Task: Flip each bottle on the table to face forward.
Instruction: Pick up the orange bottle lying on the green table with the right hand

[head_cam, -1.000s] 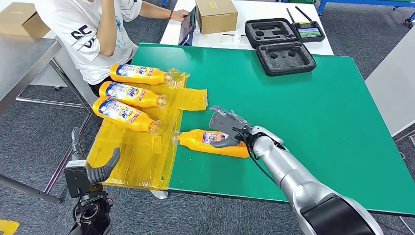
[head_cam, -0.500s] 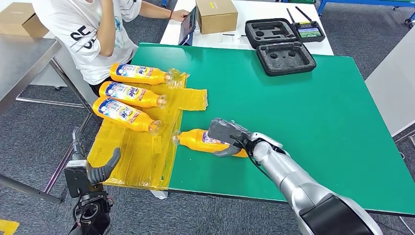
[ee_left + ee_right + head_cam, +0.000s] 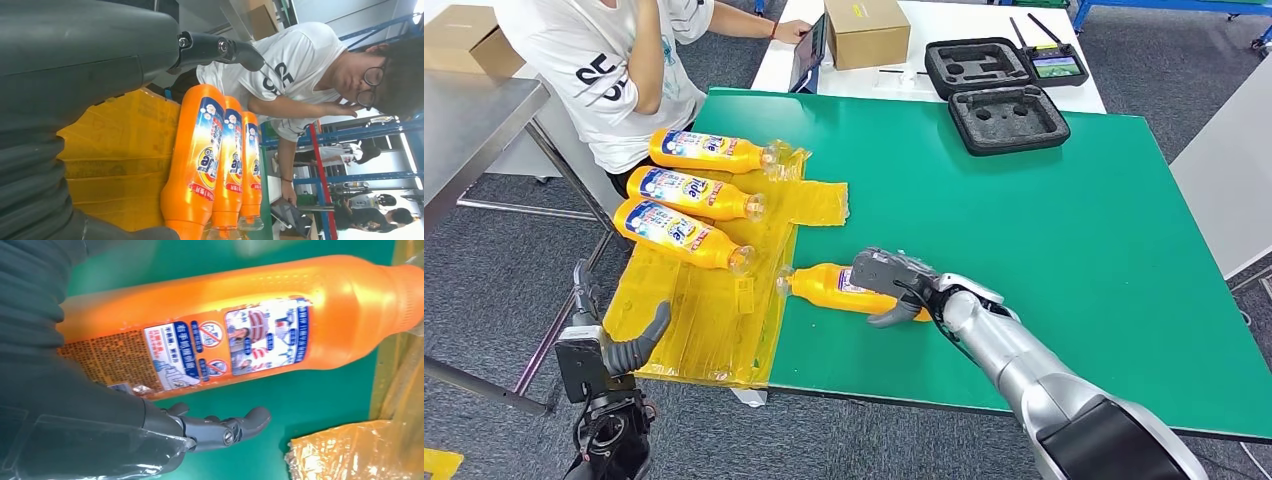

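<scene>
- Orange plastic, lying on its side, makes up the fourth bottle (image 3: 844,289) on the green table (image 3: 1044,230), its clear cap end touching the edge of the yellow plastic sheet (image 3: 714,320) and its back label, with small print and warning icons, turned upward (image 3: 220,347).
- The right hand (image 3: 892,282) is laid over the base half of this bottle, fingers draped across the top and the thumb (image 3: 225,427) curled below the near side; the bottle is not gripped between them and rests on the table.
- Three more orange bottles (image 3: 686,192) are laid side by side on the yellow sheet at the table's left edge, their blue and white front labels facing up and their clear caps pointed toward the table's middle.
- In the left wrist view the same three bottles (image 3: 200,160) are seen close together, touching along their lengths.
- The left hand (image 3: 629,345) is held low beside the table's near left corner, off the table, with nothing in it and its fingers apart, the thumb raised.
- A person in a white printed shirt (image 3: 614,70) is seated at the far left corner of the table, just beyond the bottles.
- An open black foam case is placed at the far edge of the table, with a cardboard box (image 3: 866,30) on the white table behind.
</scene>
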Controlling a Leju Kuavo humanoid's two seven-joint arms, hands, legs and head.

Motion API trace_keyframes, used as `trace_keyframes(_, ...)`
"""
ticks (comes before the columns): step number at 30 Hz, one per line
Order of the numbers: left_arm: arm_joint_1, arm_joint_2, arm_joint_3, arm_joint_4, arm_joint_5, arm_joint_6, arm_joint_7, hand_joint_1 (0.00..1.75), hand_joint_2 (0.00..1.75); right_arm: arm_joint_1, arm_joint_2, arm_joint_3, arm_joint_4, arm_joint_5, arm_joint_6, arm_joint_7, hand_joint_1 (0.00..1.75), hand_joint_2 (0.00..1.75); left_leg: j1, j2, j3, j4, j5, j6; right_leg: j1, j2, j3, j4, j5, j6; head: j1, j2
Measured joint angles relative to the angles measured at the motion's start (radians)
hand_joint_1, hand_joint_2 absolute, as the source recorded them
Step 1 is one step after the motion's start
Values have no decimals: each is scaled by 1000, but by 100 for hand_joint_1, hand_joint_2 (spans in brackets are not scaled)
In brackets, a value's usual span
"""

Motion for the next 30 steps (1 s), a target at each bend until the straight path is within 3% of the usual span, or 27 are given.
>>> trace_keyframes(22, -24, -1, 0, 41, 22, -14, 10, 0, 175, -30, -16, 104, 38, 161, -1, 101, 3, 175, 0, 0, 3, 0, 0, 0, 0, 0, 3, 0, 0, 0, 0, 0)
trace_keyframes(23, -25, -1, 0, 41, 23, -14, 10, 0, 175, -30, -17, 111, 40, 169, -3, 106, 21, 175, 0, 0, 3, 0, 0, 0, 0, 0, 3, 0, 0, 0, 0, 0)
trace_keyframes(26, -25, -1, 0, 41, 24, -12, 11, 0, 175, -27, -18, 126, 46, 187, -7, 118, 137, 175, 0, 0, 3, 0, 0, 0, 0, 0, 3, 0, 0, 0, 0, 0)
trace_keyframes(27, -25, -1, 0, 41, 24, -12, 11, 0, 175, -27, -19, 131, 48, 195, -7, 123, 161, 175, 0, 0, 3, 0, 0, 0, 0, 0, 3, 0, 0, 0, 0, 0)
trace_keyframes(30, -25, -2, 0, 41, 28, -11, 12, 0, 175, -28, -19, 147, 51, 221, -8, 137, 173, 175, 0, 0, 4, 0, 0, 0, 0, 1, 3, 0, 0, 0, 0, 0)
